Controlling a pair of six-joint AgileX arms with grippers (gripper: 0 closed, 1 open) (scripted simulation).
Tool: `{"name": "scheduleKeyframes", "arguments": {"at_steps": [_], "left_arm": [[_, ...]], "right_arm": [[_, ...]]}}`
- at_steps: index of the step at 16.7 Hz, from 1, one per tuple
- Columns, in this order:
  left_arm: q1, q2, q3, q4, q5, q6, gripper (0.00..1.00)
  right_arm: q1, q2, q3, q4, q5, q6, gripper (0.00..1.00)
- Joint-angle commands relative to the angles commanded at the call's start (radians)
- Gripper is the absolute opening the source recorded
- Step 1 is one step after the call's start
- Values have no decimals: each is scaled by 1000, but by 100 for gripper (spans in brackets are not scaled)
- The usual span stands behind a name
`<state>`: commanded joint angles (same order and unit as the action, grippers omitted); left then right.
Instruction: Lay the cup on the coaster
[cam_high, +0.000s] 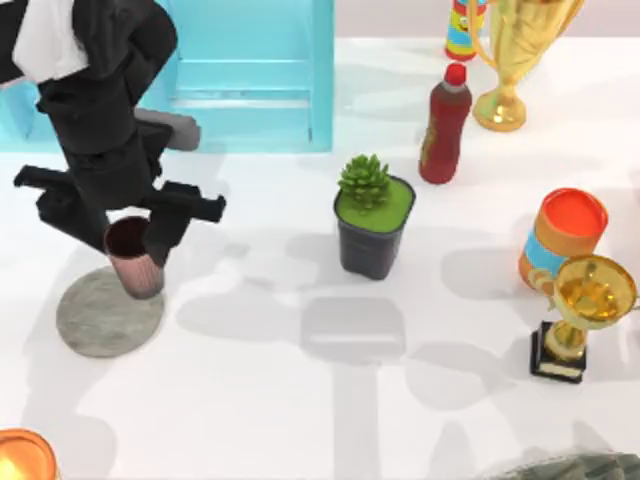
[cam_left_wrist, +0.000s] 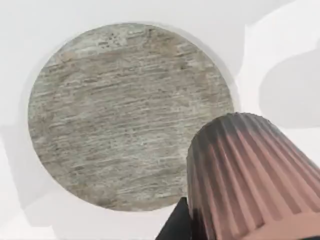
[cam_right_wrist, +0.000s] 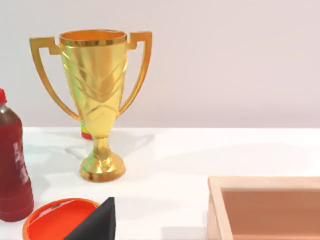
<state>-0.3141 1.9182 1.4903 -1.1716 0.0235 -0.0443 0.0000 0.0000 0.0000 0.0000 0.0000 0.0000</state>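
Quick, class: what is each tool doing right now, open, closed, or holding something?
Left tool: closed on the cup, above the coaster.
Right tool: cannot be told.

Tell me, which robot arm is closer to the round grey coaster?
The left. Its left gripper holds the cup over the coaster, at its edge nearest the plant. The right gripper is far across the table, by the gold trophy.

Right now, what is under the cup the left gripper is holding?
The cup, held by the left gripper, hangs over the coaster's edge and bare table. Its base's contact with the coaster can't be seen.
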Motion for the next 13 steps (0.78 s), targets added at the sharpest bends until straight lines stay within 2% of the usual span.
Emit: {"name": "scheduleKeyframes", "arguments": {"at_steps": [4,10,13], "left_arm": [[119,-43,7,-28,9,-120,0],[118,-34,-11,-11,7,-120,0],[120,-16,-81,87,8,-122,0]], "right_arm": [[0,0,0,0,0,0,100],[0,0,0,0,0,0,100],[0,0,0,0,0,0,100]]}}
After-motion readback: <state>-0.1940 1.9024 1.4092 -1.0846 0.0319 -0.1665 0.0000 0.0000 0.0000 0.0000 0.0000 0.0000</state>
